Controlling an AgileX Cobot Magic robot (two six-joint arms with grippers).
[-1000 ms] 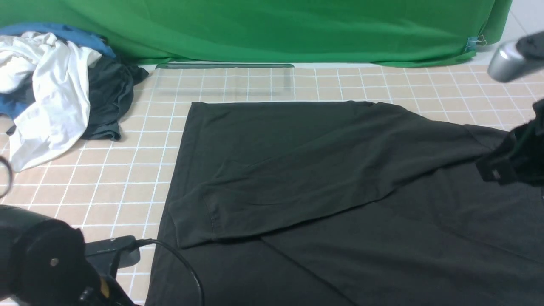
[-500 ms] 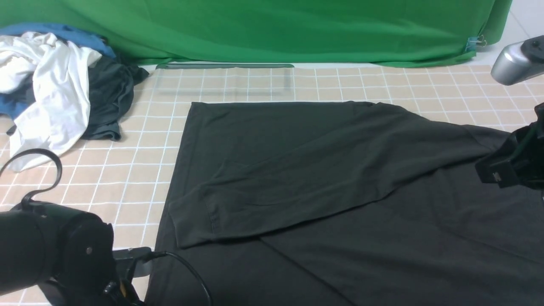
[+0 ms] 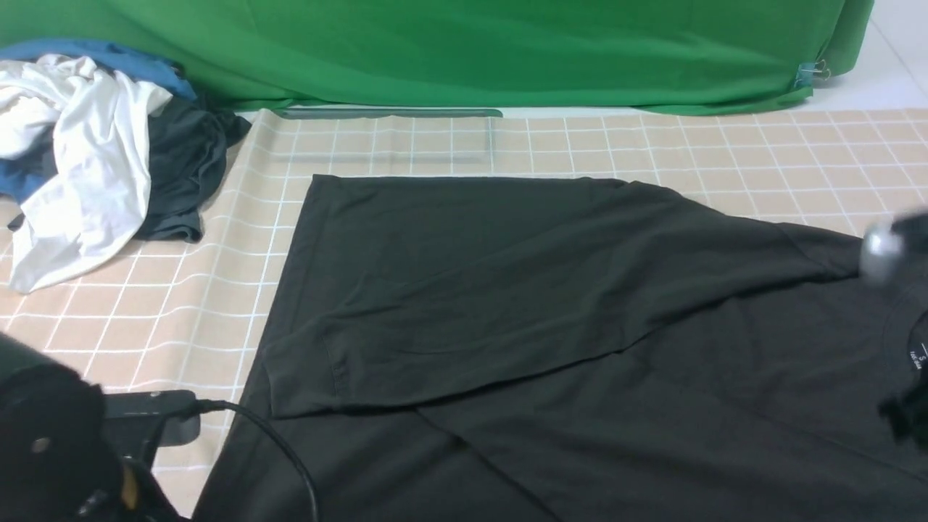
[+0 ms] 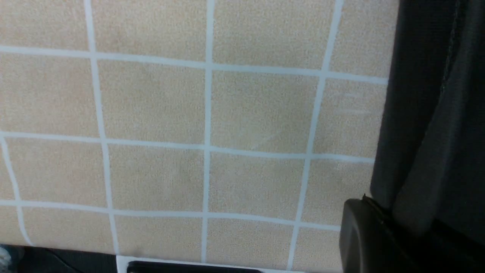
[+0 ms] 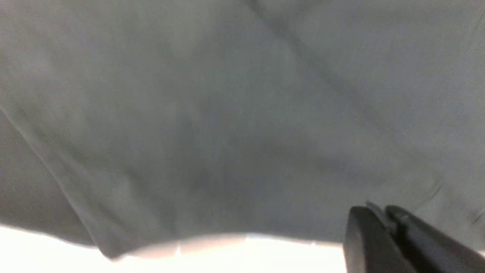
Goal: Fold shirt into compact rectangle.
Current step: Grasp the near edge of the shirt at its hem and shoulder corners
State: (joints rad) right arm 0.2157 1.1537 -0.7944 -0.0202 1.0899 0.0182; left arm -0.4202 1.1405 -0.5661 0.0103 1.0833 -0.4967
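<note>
Beige tiled tablecloth (image 3: 181, 304), green backdrop (image 3: 471, 51) behind. The shirt (image 3: 544, 290) lies spread across it, far side folded inward. Left gripper (image 4: 379, 231) closed on its near-left edge. Right gripper (image 5: 379, 220) just above the fabric; jaws nearly shut.

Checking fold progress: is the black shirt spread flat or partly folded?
Partly folded. The far side of the shirt, sleeve included, lies doubled over the body; no compact rectangle yet.
</note>
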